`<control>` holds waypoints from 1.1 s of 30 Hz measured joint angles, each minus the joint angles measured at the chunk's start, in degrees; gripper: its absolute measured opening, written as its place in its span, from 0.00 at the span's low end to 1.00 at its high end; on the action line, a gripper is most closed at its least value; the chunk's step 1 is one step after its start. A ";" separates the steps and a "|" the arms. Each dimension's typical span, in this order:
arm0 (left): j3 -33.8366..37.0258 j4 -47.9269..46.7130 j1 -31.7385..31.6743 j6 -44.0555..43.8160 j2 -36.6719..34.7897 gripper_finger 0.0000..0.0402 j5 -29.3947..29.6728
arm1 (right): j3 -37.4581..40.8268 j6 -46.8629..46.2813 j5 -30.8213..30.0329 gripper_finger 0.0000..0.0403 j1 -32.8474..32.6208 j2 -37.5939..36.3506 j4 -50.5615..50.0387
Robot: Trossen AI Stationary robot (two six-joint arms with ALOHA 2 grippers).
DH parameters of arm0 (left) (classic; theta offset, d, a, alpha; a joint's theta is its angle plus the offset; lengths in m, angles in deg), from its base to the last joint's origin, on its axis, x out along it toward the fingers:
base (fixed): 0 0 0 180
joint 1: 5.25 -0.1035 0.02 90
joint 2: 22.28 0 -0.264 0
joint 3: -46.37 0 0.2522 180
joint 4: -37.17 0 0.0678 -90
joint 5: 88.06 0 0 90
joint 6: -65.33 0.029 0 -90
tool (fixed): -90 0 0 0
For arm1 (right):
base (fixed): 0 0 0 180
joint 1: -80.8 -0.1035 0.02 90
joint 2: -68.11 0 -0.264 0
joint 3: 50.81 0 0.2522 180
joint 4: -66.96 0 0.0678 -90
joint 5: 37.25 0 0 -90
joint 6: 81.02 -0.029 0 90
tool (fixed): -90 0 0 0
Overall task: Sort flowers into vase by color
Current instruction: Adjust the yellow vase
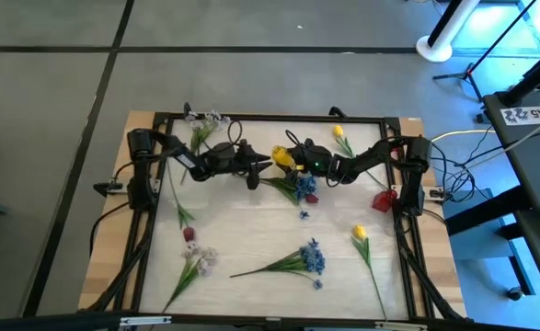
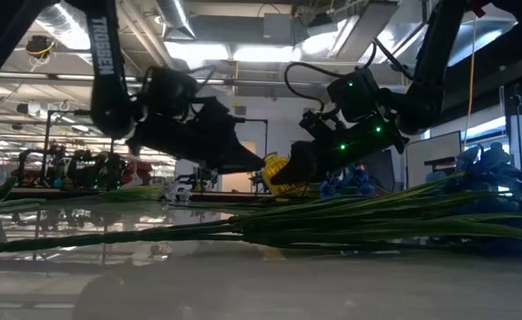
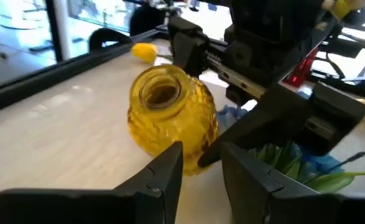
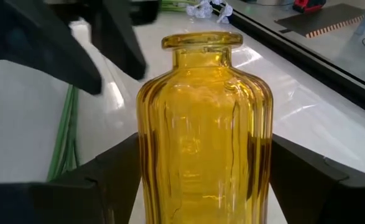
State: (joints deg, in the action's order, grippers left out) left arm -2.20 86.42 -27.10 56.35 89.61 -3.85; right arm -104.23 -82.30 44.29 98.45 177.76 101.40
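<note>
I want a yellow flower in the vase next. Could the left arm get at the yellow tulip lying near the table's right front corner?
Probably not easily. That yellow tulip lies on the right arm's side, and the right tool, holding the yellow vase, sits in between with the left tool beside it. The right arm looks better placed.

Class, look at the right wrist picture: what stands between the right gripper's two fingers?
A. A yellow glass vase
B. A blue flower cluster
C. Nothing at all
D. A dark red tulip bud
A: the ribbed yellow glass vase fills the space between the right gripper's two dark fingers.
</note>
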 joint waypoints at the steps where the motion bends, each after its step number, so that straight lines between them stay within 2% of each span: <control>1: -0.99 -1.35 -0.02 0.29 0.45 0.27 0.41 | 0.00 0.40 -0.34 0.75 0.00 0.00 -0.08; 5: -2.65 -5.90 -0.70 1.76 0.67 0.27 3.48 | 0.02 0.73 -0.07 0.75 0.14 0.00 -0.09; 12: -0.99 -7.47 -2.44 3.51 0.64 0.30 1.27 | -0.04 2.51 2.39 0.75 -0.04 0.00 -0.11; 24: -0.94 -14.00 -8.96 12.55 -6.95 0.49 -20.46 | -0.07 7.82 8.41 0.75 -0.04 0.00 0.02; 27: -1.83 -14.30 -9.15 12.55 -6.94 0.50 -22.31 | -0.07 8.66 10.11 0.75 0.00 0.00 0.27; 33: -3.86 -14.77 -6.90 13.79 -6.42 0.48 -21.55 | 0.02 9.01 11.30 0.75 -0.09 0.00 1.63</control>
State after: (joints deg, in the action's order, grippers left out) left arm -6.05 71.65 -33.99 70.14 83.19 -25.40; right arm -104.20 -73.29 55.59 98.37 177.76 103.03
